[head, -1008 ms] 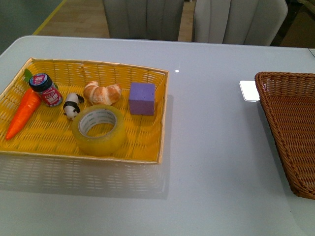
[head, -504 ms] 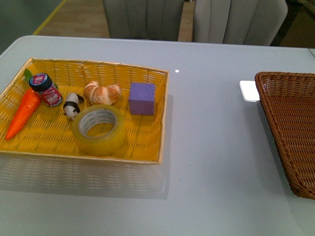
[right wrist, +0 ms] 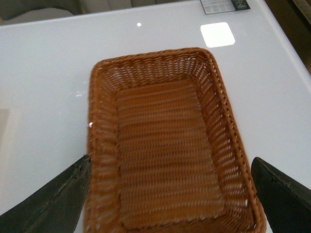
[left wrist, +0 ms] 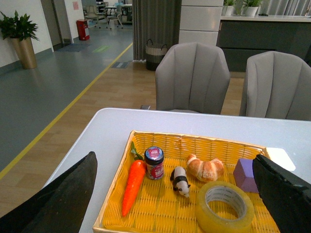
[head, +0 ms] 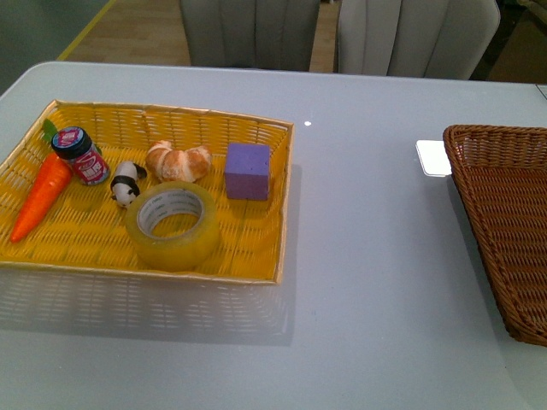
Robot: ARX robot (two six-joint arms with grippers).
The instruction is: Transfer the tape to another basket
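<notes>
The tape [head: 173, 225], a thick yellowish roll with a white core, lies flat in the yellow basket [head: 256, 265] near its front rim; it also shows in the left wrist view [left wrist: 224, 207]. The brown wicker basket [head: 504, 213] stands at the table's right edge and is empty; the right wrist view shows it from above [right wrist: 165, 145]. My left gripper [left wrist: 175, 194] is open, above and in front of the yellow basket. My right gripper [right wrist: 170, 194] is open above the brown basket. Neither arm shows in the front view.
In the yellow basket lie a carrot [head: 38, 196], a small jar [head: 79, 155], a panda figure [head: 126, 183], a croissant [head: 177, 161] and a purple cube [head: 248, 171]. Two grey chairs [head: 342, 34] stand beyond the table. A bright light patch [head: 433, 157] lies beside the brown basket.
</notes>
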